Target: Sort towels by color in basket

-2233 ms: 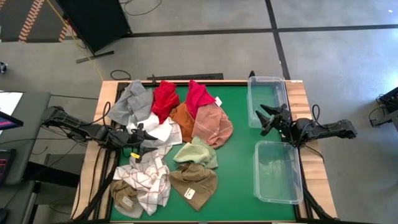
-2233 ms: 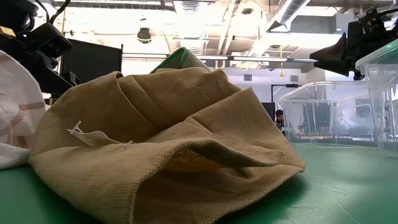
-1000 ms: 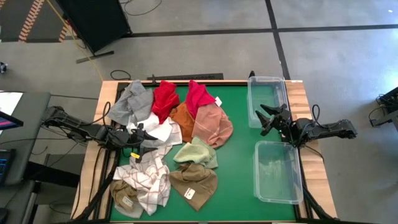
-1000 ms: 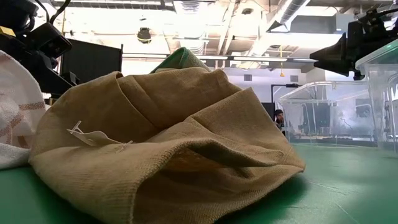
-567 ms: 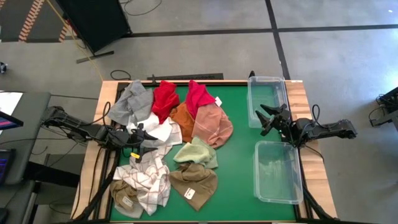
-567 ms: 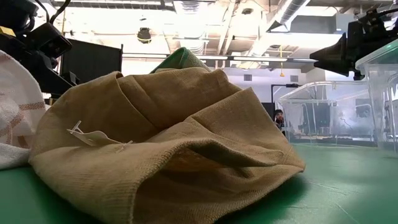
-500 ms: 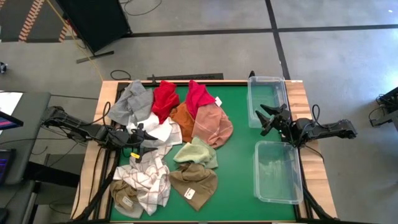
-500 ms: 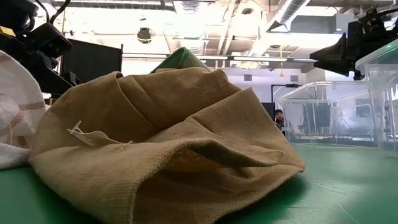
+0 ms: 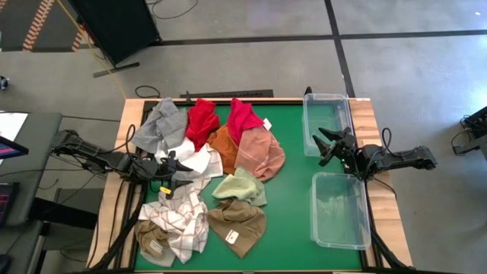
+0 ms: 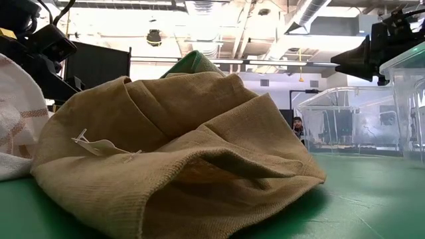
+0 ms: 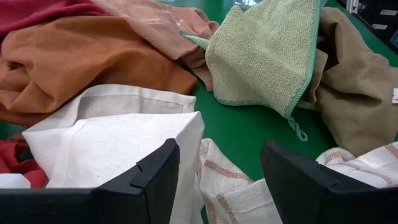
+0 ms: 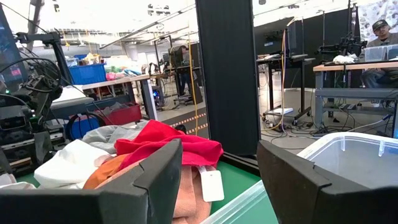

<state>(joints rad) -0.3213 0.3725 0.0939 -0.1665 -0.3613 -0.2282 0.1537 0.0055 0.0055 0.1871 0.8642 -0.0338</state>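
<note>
The towels lie heaped on the left half of the green table: grey [image 9: 162,125], red [image 9: 202,122], deep pink [image 9: 243,118], orange [image 9: 223,147], pale pink [image 9: 260,152], white [image 9: 196,160], pale green [image 9: 240,186], tan-brown [image 9: 237,221] and white-checked [image 9: 179,224]. My left gripper [image 9: 173,169] is open low over the white towel [image 11: 118,143], its fingers on either side of the checked towel's edge [image 11: 224,180]. My right gripper [image 9: 327,146] is open, raised between the two clear bins, pointing toward the pile [image 12: 214,180].
Two clear plastic bins stand along the right edge, one far [image 9: 327,122] and one near [image 9: 340,211]. Bare green table [image 9: 293,205] lies between the pile and the bins. In the low view the tan-brown towel [image 10: 179,159] fills the foreground. A person sits far off [image 12: 376,28].
</note>
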